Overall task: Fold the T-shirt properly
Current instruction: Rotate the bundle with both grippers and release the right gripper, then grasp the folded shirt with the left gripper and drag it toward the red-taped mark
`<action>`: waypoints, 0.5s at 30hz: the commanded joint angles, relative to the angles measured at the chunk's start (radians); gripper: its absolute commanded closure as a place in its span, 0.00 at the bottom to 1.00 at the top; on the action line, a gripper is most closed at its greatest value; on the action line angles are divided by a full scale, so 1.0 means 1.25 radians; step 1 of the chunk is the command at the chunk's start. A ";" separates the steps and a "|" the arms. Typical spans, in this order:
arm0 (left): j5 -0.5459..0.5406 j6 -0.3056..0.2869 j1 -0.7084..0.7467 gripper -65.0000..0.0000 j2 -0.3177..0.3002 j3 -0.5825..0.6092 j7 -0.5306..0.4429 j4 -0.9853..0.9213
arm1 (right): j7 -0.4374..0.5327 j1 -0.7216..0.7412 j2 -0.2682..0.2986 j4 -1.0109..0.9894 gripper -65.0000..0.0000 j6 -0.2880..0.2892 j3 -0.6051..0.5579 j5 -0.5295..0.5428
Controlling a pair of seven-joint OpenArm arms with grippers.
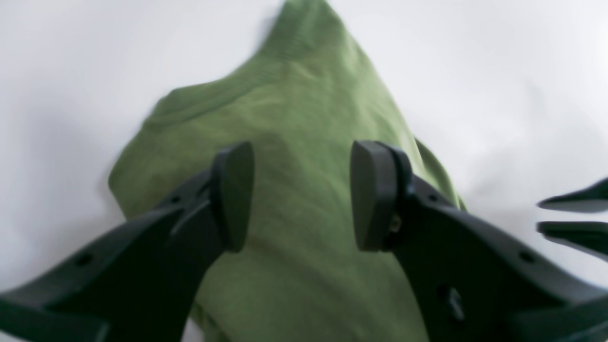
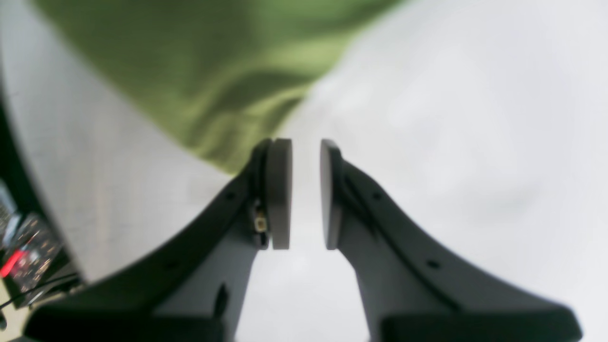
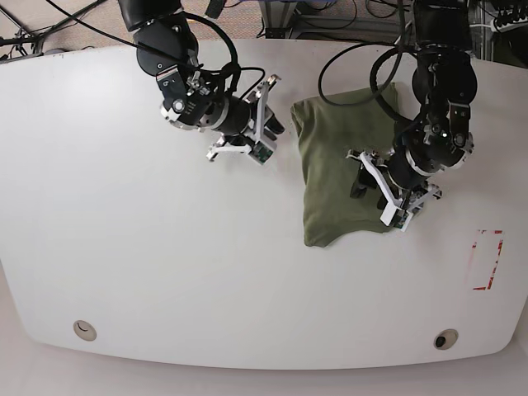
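The olive-green T-shirt (image 3: 338,177) lies folded into a narrow upright rectangle on the white table (image 3: 148,247), right of centre. My left gripper (image 3: 361,176) hovers over the shirt's right half. In the left wrist view it (image 1: 304,197) is about half open and empty, with green cloth (image 1: 294,118) under and between its pads. My right gripper (image 3: 275,125) is just left of the shirt's top left corner. In the right wrist view it (image 2: 305,194) stands open by a narrow gap with nothing in it, over bare table, the shirt's edge (image 2: 213,95) just beyond its left pad.
A red-marked rectangle (image 3: 488,260) is on the table at the right. Two round holes (image 3: 82,330) (image 3: 445,340) sit near the front edge. Cables and stands lie behind the table's back edge. Two dark finger tips (image 1: 577,218) show at the left wrist view's right edge.
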 commanded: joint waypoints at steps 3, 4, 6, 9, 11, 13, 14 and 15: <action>0.021 0.113 0.032 0.47 0.068 0.003 -0.072 0.008 | -0.028 0.012 -0.004 0.030 0.85 0.051 0.088 0.009; 0.049 0.137 0.034 0.46 0.084 0.007 -0.090 -0.003 | -0.029 0.016 -0.005 0.028 0.85 0.063 0.112 0.009; 0.113 0.192 0.042 0.41 0.122 0.036 -0.142 -0.024 | -0.029 0.017 -0.009 0.028 0.85 0.087 0.166 0.008; 0.216 0.253 0.093 0.37 0.149 0.078 -0.220 -0.030 | -0.031 0.017 -0.009 0.029 0.85 0.106 0.204 0.008; 0.259 0.278 0.112 0.36 0.165 0.092 -0.277 -0.056 | -0.031 0.017 -0.007 0.028 0.85 0.107 0.225 0.008; 0.307 0.310 0.124 0.36 0.177 0.098 -0.345 -0.110 | -0.031 0.025 -0.007 0.028 0.85 0.107 0.248 0.008; 0.323 0.320 0.128 0.36 0.178 0.101 -0.369 -0.141 | -0.031 0.023 -0.007 0.029 0.85 0.107 0.256 0.008; 0.332 0.329 0.139 0.37 0.178 0.099 -0.381 -0.165 | -0.031 0.022 -0.007 0.029 0.85 0.107 0.263 0.008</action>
